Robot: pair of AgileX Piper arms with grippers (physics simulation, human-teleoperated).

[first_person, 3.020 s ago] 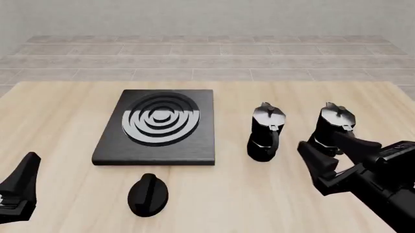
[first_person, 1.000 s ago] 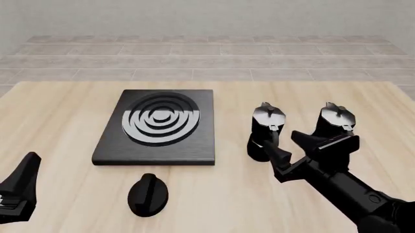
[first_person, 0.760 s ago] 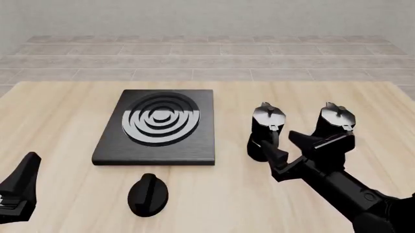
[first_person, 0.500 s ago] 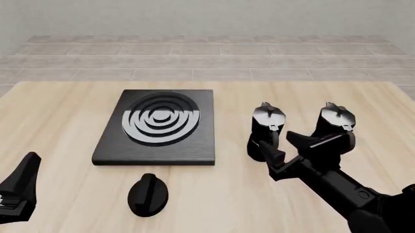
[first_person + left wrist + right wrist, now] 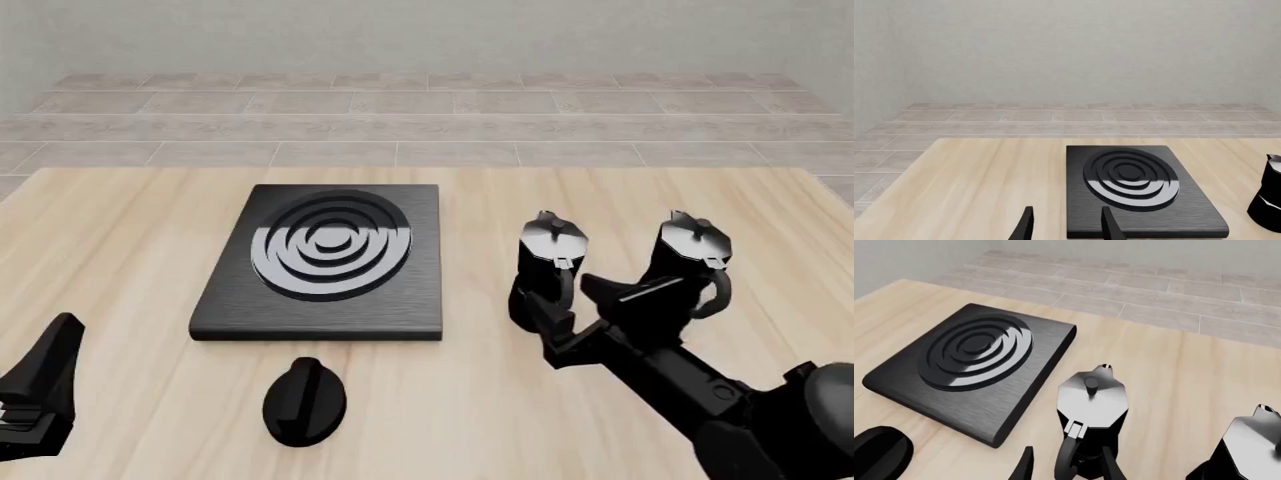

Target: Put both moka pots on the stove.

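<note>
Two black moka pots with silver lids stand upright on the table right of the stove (image 5: 327,262): the left pot (image 5: 545,262) and the right pot (image 5: 691,252). My right gripper (image 5: 577,303) is open, just in front of the left pot at its base. In the right wrist view the left pot (image 5: 1091,407) is close, and its handle lies between the fingertips (image 5: 1024,467) of my right gripper (image 5: 1066,471), with gaps on both sides. The right pot (image 5: 1249,445) and the stove (image 5: 974,352) show there too. My left gripper (image 5: 40,392) is open and empty at the front left.
An oval black knob (image 5: 304,400) lies in front of the stove, also in the right wrist view (image 5: 877,454). The left wrist view shows my left gripper (image 5: 1066,227), the stove (image 5: 1134,182) and a pot (image 5: 1269,200) at the picture's edge. A tiled floor lies beyond the table.
My right gripper has moved left and forward from the right pot to the left pot's base, staying open. The pots, the stove and the left arm have not moved.
</note>
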